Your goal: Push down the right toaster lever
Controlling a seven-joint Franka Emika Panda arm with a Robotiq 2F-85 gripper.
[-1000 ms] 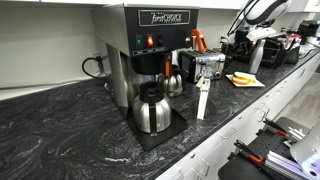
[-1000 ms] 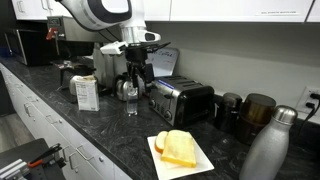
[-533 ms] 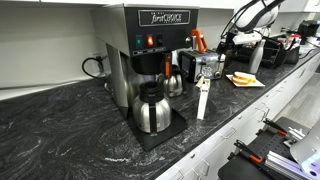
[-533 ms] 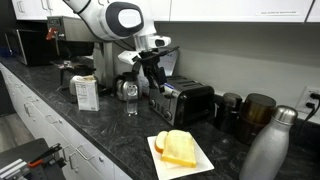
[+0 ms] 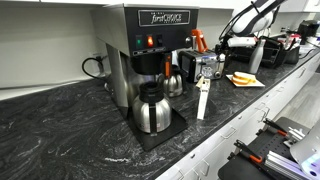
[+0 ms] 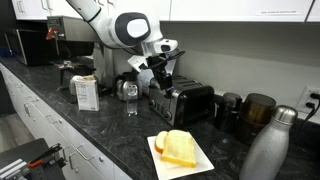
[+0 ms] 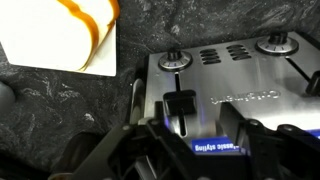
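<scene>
The chrome toaster [image 6: 186, 101] with black ends stands on the dark counter; it also shows in an exterior view [image 5: 208, 66], beside the coffee brewer. In the wrist view its front [image 7: 235, 90] fills the right half of the frame, with two round knobs and a black lever [image 7: 181, 103] in a vertical slot. My gripper [image 7: 190, 150] hangs open just above that front, its fingers to either side of the lever and not touching it. In both exterior views the gripper [image 6: 160, 78] [image 5: 222, 48] hovers over the toaster's end and holds nothing.
A plate with sliced bread [image 6: 180, 148] lies in front of the toaster. A coffee brewer [image 5: 150, 50] with a steel carafe [image 5: 151, 108] stands nearby, as do a white box [image 6: 86, 92], a steel bottle [image 6: 266, 150] and dark mugs [image 6: 255, 112].
My gripper has moved across from the brewer side and come down to the toaster's front end. The toaster and the other things have not moved.
</scene>
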